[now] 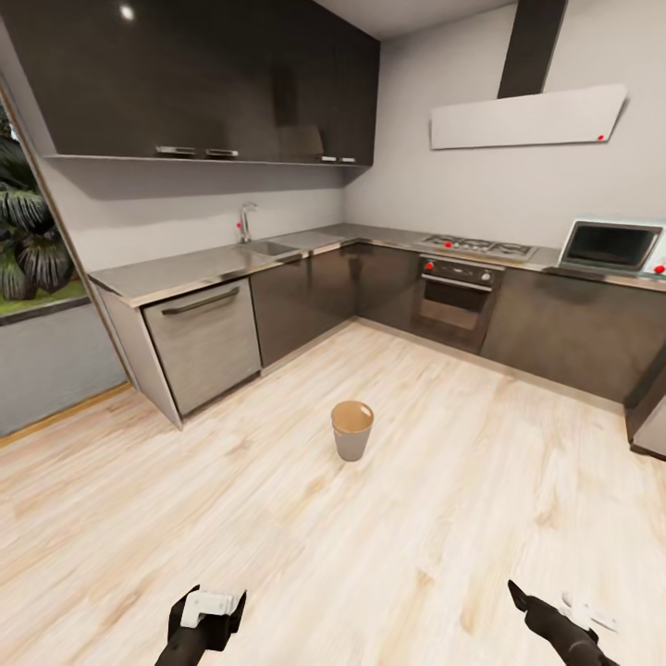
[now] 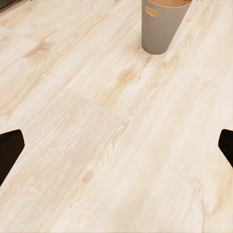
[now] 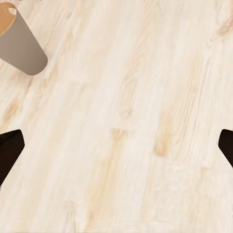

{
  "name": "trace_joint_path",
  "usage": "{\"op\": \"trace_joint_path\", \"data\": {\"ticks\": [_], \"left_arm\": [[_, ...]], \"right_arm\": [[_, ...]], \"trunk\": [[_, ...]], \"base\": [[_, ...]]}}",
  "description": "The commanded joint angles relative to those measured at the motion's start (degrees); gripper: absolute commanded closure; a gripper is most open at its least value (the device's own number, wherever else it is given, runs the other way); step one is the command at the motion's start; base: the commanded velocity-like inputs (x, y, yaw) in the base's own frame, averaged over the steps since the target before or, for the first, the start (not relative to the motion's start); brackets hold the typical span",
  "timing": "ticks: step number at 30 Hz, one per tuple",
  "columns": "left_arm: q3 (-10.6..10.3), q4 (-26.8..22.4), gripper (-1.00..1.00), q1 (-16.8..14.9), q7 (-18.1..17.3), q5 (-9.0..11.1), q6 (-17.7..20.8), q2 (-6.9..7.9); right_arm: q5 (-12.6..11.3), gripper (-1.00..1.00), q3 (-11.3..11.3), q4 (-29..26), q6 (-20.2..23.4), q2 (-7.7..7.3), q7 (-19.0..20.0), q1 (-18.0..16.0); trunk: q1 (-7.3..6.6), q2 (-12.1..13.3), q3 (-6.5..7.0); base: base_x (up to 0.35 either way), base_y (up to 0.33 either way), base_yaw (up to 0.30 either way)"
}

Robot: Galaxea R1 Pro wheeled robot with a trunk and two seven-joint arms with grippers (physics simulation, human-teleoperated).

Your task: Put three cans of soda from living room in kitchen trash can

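On pale plank floor (image 1: 277, 518), tapered bin (image 1: 352, 431)

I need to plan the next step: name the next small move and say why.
Probably turn the base away and head off for a can. Both the left gripper and the right gripper are open with only bare wood floor between their fingers, so nothing is ready to drop into the trash can standing ahead in the kitchen.
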Motion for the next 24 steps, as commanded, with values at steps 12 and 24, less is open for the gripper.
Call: {"op": "trace_joint_path", "data": {"ticks": [12, 24], "left_arm": [[0.10, 0.00, -1.00, 0.02, 0.00, 0.08, 0.00, 0.00], [0.11, -0.02, -1.00, 0.01, 0.00, 0.09, -0.08, 0.00]], "right_arm": [[0.09, -1.00, 0.55, 0.09, 0.04, -0.03, 0.01, -0.01], [0.16, -1.00, 2.04, 0.09, 0.04, -0.07, -0.07, -0.01]], "trunk": [[0.00, 0.00, -0.55], [0.00, 0.00, -1.16]], "base": [[0.320, -0.012, 0.000], [0.324, 0.047, 0.000]]}}
